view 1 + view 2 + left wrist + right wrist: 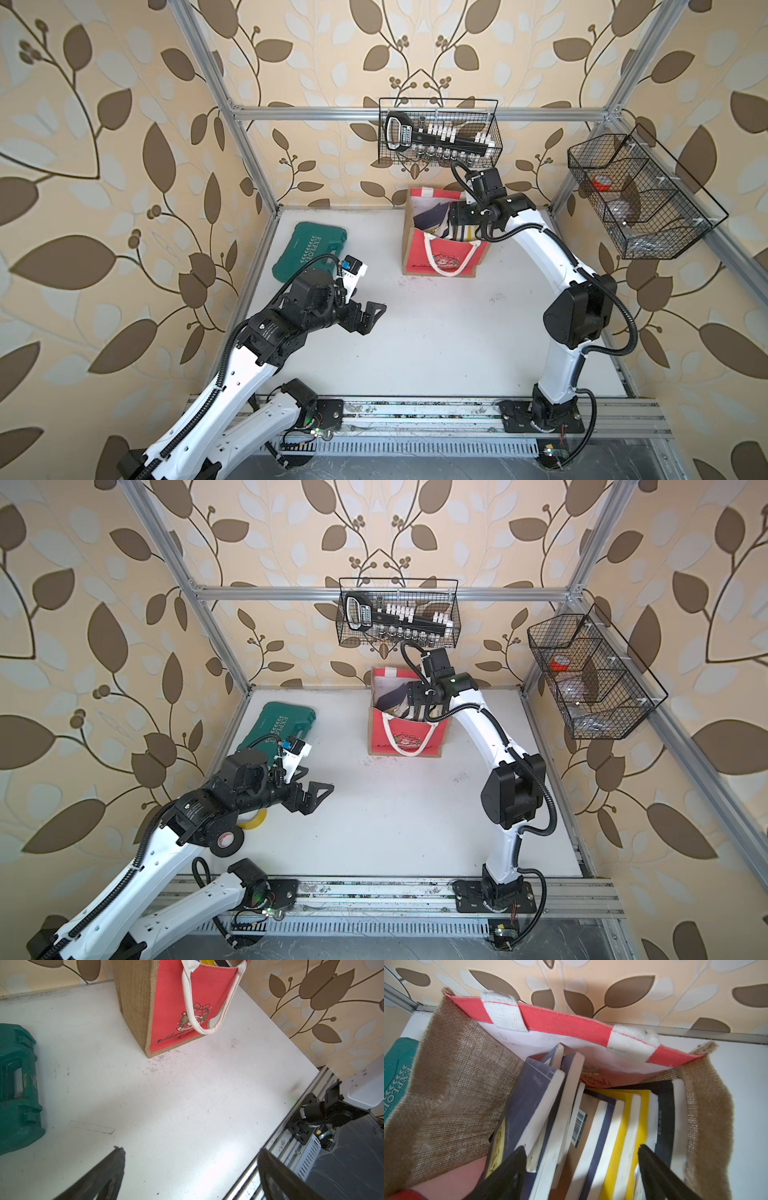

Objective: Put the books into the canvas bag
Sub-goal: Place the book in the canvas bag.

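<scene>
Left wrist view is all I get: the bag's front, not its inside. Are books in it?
Observer: Yes, several books stand on edge inside the bag.
Operator: And the right gripper?
Observer: The right gripper is at the bag's mouth above them, jaws open, gripping nothing.
Operator: Any book lying outside?
Observer: None shows on the table in both top views.
</scene>
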`<action>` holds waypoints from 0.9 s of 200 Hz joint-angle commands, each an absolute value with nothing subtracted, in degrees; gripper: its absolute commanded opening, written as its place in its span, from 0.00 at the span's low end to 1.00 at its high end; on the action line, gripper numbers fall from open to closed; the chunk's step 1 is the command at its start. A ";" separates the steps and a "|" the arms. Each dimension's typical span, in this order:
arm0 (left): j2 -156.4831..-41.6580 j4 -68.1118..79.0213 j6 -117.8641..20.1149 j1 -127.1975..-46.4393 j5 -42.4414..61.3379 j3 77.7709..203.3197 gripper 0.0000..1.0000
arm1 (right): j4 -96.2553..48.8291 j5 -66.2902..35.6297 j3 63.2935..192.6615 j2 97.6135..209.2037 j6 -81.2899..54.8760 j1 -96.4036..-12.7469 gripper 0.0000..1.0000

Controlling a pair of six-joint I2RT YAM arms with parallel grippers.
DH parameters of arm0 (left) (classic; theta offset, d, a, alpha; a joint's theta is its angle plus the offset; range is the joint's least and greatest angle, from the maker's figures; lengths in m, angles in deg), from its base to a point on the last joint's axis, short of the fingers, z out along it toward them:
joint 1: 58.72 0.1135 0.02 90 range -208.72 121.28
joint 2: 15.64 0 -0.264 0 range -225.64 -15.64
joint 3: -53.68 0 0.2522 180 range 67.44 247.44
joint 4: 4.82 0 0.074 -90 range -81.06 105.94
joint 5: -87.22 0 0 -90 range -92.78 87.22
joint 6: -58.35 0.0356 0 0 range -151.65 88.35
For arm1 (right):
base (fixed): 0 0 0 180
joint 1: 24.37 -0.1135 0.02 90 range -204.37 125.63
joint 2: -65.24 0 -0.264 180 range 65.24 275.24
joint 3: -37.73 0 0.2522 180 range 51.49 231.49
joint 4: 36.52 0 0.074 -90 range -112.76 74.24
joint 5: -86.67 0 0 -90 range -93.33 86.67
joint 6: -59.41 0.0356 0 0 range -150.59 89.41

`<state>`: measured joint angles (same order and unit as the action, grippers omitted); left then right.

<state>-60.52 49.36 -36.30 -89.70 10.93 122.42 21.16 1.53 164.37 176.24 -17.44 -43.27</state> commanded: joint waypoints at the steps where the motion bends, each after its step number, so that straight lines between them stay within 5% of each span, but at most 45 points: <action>1: -59.95 47.52 -35.71 -88.88 12.53 122.90 0.99 | 21.87 0.87 169.74 180.96 -18.20 -45.13 0.82; 62: -58.53 47.52 -35.79 -88.82 11.67 122.33 0.99 | 25.42 2.36 183.10 190.72 -16.97 -47.79 0.82; 145: -59.67 47.34 -35.68 -88.51 12.95 122.59 0.99 | 14.81 2.64 160.17 177.06 -15.49 -45.32 0.82; 180: -59.32 47.34 -35.74 -88.40 12.88 122.54 0.99 | 14.33 -7.72 158.45 178.41 -13.45 -42.30 0.83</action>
<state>-59.78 49.32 -36.30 -89.00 11.87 122.42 16.02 -0.50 159.58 178.21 -15.35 -44.67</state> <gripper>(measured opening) 0.990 0.826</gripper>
